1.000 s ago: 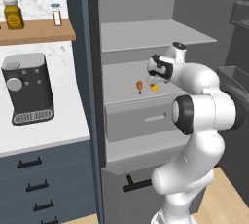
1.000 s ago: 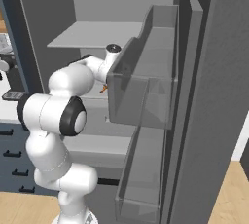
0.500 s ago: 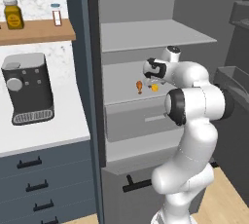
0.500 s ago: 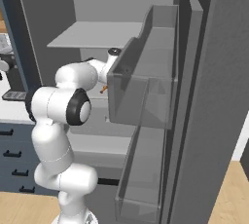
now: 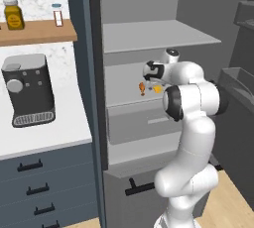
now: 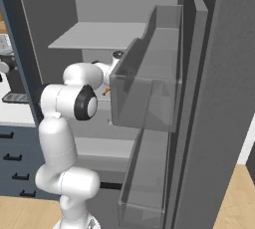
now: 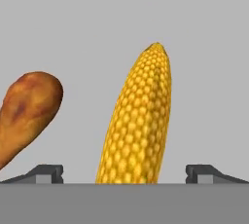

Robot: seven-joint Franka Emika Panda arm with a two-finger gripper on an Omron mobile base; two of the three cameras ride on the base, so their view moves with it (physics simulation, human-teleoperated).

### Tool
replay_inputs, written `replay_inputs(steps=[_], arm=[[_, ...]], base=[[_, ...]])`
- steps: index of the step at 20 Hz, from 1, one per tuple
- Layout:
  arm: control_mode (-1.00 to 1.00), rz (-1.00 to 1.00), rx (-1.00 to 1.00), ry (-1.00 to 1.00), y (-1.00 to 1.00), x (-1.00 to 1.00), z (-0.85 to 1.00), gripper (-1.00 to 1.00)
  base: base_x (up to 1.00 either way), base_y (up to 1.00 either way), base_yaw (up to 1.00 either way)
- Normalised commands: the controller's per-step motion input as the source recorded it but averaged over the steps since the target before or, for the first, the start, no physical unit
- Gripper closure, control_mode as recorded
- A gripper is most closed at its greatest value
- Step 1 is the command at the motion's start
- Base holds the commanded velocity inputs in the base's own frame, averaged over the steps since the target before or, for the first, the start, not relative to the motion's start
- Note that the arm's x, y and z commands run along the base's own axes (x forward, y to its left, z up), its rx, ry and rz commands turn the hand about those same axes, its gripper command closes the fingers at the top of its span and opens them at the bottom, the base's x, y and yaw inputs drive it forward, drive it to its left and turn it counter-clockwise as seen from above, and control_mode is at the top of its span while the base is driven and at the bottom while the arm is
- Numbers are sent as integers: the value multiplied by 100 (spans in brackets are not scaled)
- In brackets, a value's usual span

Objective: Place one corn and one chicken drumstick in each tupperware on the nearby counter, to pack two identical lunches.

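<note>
Yellow corn (image 7: 138,121) between spread claw (image 7: 124,173) tips, chicken drumstick (image 7: 26,116) beside

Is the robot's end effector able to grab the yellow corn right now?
Probably yes. In the hand view the corn sits between the open fingertips of the end effector, with nothing in front of it. The chicken drumstick lies off to one side, apart from the corn.

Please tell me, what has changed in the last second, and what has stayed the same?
The white arm's two-finger gripper moved left and deeper into the open fridge, toward the yellow corn cob. Its jaws stand open on either side of the cob, gripping nothing. The reddish-brown chicken drumstick, cob and black coffee machine stayed put.
</note>
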Motion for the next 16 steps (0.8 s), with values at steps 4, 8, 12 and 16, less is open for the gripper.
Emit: replay_inputs(steps=[4, 8, 12, 16], arm=[[-100, 0, -1, -1, 0, 6, -47, 100], [-100, 0, 0, 0, -18, 0, -71, 100], [-100, 0, -4, 0, -34, 0, -25, 100], [-100, 0, 0, 0, -28, -46, 24, 100]], base=[[0, 0, 0], [0, 0, 0], [0, 0, 0], [0, 0, 0]])
